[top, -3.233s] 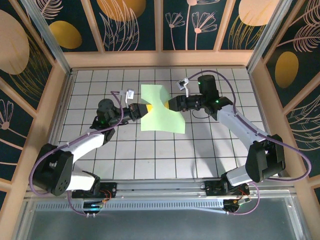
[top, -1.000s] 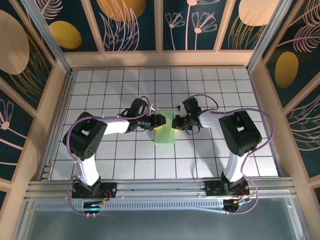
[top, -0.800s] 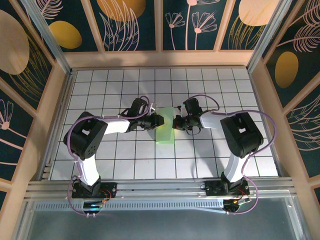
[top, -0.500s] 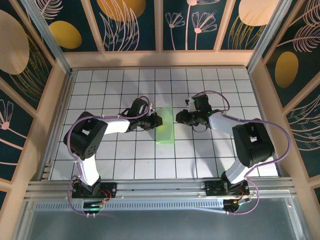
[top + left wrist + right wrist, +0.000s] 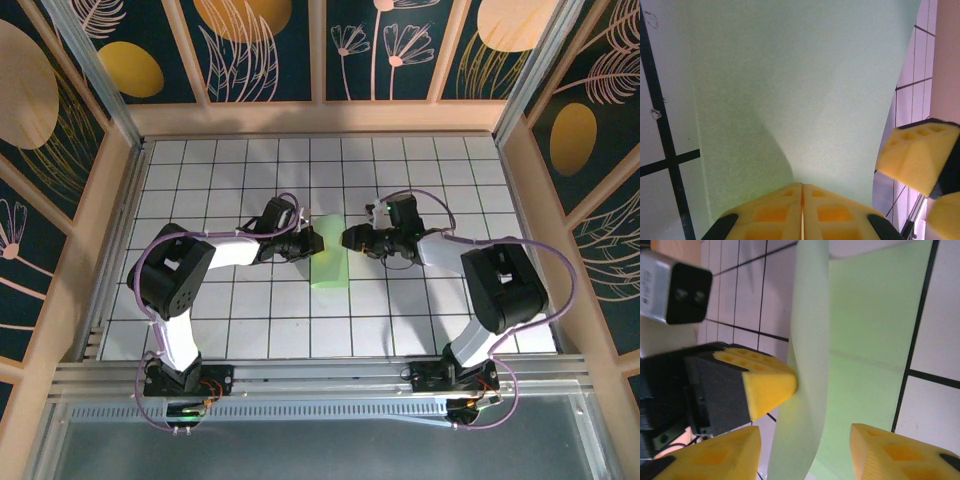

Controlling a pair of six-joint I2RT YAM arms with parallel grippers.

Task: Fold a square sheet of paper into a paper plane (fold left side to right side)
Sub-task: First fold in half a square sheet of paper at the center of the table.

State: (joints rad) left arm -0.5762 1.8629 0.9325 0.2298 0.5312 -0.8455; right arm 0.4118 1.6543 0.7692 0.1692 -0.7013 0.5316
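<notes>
Sheets of paper: one, the sheet of paper [image 5: 330,268], pale green, doubled over, lying at the middle of the table [image 5: 250,330], about as far from its left edge as from its right.
Arms: two, bent inward from the near edge.
Grippers: two, facing each other across the sheet.
Left gripper [image 5: 315,243]: pads pressed flat together, pinching the sheet's left side.
Right gripper [image 5: 348,240]: pads well apart, holding nothing, just beside the sheet's right side.
Top view adds: both arms whole, and the sheet's narrow outline on the grid, long side running toward the far edge.
Left wrist view adds: the closed seam between its yellow pads [image 5: 775,210], paper fanning out from the tips with a soft shadowed bend.
Right wrist view adds: the upper layer bowed up off the lower one, the left gripper's yellow tip against that bow.
</notes>
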